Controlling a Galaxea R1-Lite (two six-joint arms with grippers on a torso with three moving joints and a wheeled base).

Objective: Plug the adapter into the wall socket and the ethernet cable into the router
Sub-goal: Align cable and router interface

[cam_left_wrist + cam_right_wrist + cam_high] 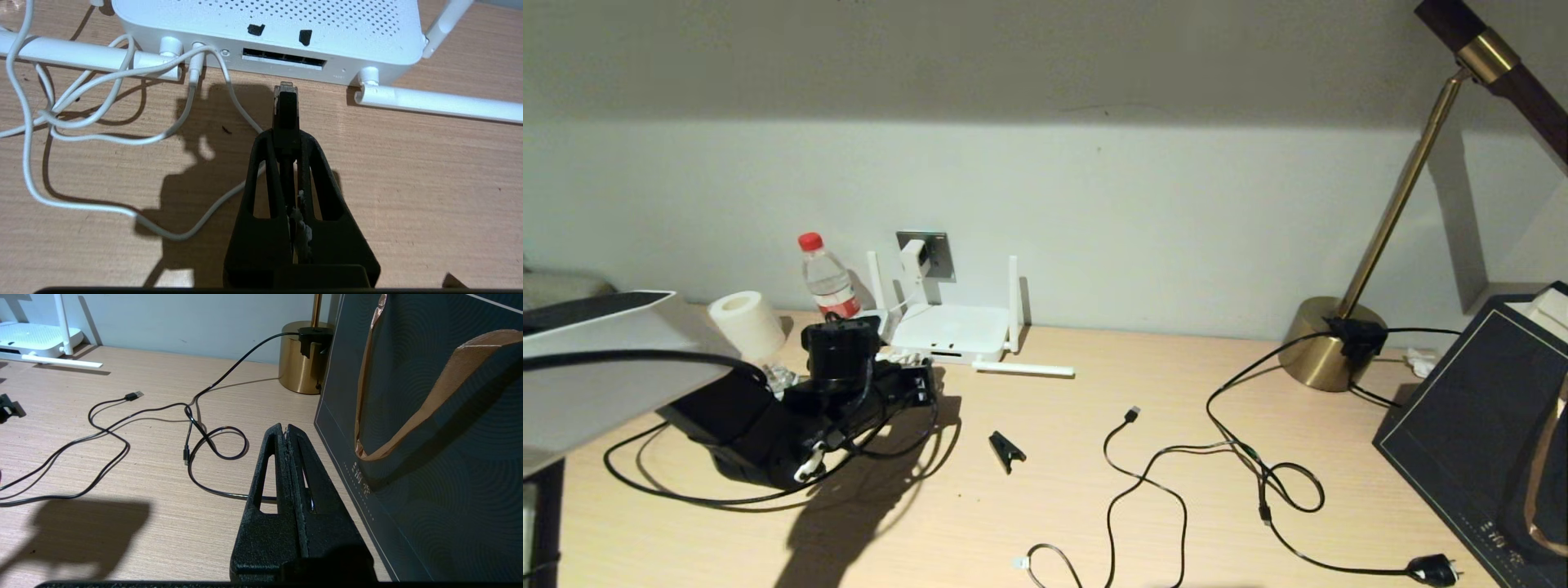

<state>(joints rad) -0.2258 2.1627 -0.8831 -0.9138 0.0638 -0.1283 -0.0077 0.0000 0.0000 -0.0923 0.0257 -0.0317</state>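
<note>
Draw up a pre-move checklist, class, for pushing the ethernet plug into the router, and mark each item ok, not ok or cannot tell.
1. Left gripper clamps the ethernet cable behind its tip: ok.
2. Tip points at the router port row: ok.
3. Tip seated in a port: not ok, it is short of the row.
4. Adapter sits on the wall socket: ok.
5. Which port lines up: cannot tell.
6. Right gripper parked beside the dark bag: ok.
</note>
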